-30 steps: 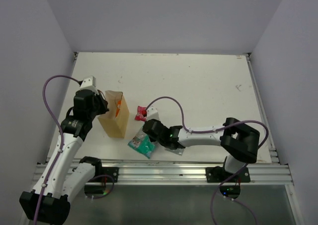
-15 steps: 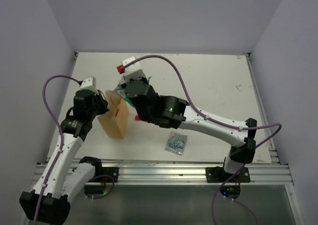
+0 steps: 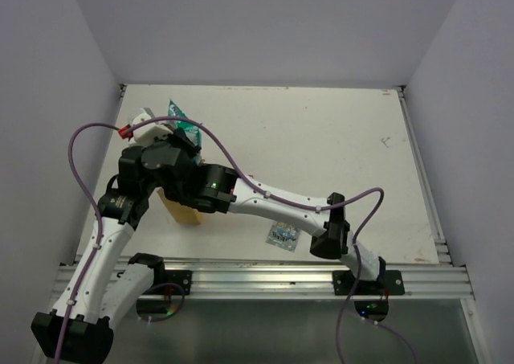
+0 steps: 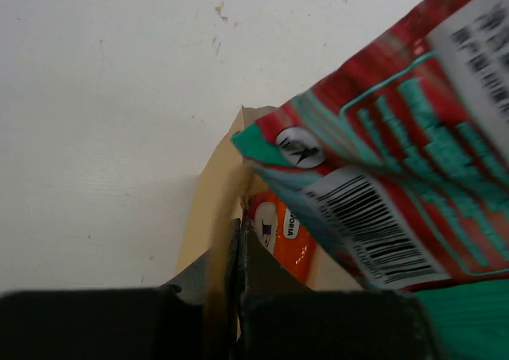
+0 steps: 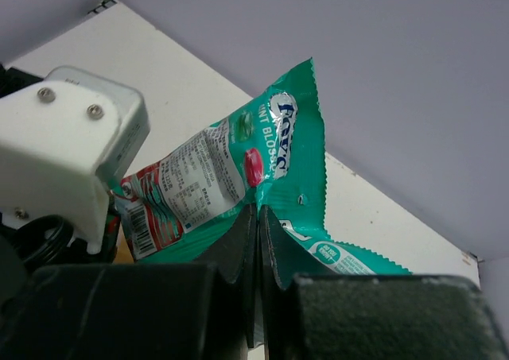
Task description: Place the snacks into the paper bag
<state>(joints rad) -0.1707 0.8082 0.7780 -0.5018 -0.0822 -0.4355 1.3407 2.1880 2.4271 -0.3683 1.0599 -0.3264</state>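
Note:
The tan paper bag (image 3: 183,214) stands at the left, mostly covered by my right arm. My left gripper (image 4: 238,234) is shut on the paper bag's rim (image 4: 213,191). My right gripper (image 5: 258,217) is shut on the teal-green bag (image 5: 274,149) and holds it tilted over the paper bag's mouth; it also shows in the top view (image 3: 181,116) and the left wrist view (image 4: 398,161). The red-yellow candy bag (image 4: 288,237) lies inside the paper bag. The clear silvery-blue packet (image 3: 283,234) lies on the table near the front. The small red packet is hidden.
The white table (image 3: 321,147) has a raised metal rail along its front edge (image 3: 265,276). Grey walls close in the left, back and right. My right arm (image 3: 265,199) stretches high across the table from right to left.
My right gripper lifted the teal-green bag off the table front and carried it up and left, over the paper bag. The left gripper has stayed on the bag's rim.

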